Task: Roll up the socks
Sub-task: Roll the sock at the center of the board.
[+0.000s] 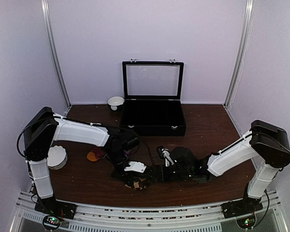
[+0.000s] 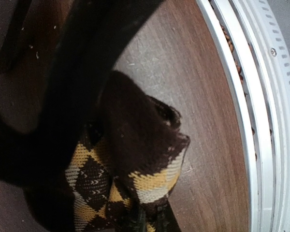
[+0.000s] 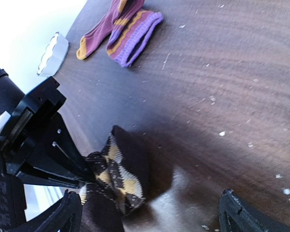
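The argyle sock [image 2: 135, 164] is soft knit cloth, matt and slightly fuzzy. The striped sock [image 3: 128, 29] is knit too, with a ribbed cuff. The counter [image 3: 222, 72] shows dark wood grain with a faint sheen, flecked with lint. The left fingers [image 2: 77, 72] look like matt black plastic.

The left arm [image 1: 79, 131] and right arm [image 1: 232, 155] have white shells, bulky black joints and thin black cables, while the left gripper [image 3: 87, 175] is angular black.

Open black case [image 1: 153, 121], white cup [image 1: 115, 102] beside it, fluted white dish [image 1: 57, 156], wooden table [image 1: 210, 133]
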Controlling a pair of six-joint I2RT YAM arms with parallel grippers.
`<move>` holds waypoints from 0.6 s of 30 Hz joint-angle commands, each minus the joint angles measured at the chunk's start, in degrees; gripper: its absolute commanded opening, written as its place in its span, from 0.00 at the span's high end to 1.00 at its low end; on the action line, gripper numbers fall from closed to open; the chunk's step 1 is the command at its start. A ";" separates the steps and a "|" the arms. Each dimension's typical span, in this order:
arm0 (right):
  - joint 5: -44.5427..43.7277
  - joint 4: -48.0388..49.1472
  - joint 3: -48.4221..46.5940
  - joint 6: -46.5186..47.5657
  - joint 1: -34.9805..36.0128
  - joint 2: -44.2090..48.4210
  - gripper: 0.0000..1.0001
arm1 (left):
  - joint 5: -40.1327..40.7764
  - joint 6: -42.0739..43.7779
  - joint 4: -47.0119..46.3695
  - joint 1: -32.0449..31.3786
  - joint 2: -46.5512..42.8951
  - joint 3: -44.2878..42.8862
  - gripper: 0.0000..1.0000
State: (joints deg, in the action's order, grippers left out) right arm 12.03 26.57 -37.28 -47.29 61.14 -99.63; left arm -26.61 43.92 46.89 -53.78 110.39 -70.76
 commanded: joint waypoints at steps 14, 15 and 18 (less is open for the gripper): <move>-36.14 -4.14 23.30 4.62 5.60 32.60 0.00 | -0.26 -3.81 10.74 5.46 9.67 -5.36 1.00; -32.29 2.93 24.35 11.88 6.74 31.96 0.00 | -0.88 -3.78 11.63 5.85 10.34 -6.59 1.00; -29.77 8.81 23.57 29.41 12.36 27.95 0.01 | -3.19 -3.33 14.51 6.88 12.86 -9.36 1.00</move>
State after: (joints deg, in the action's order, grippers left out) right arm -18.94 26.13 -13.32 -38.52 68.36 -68.27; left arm -33.93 40.80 56.66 -49.04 117.62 -78.61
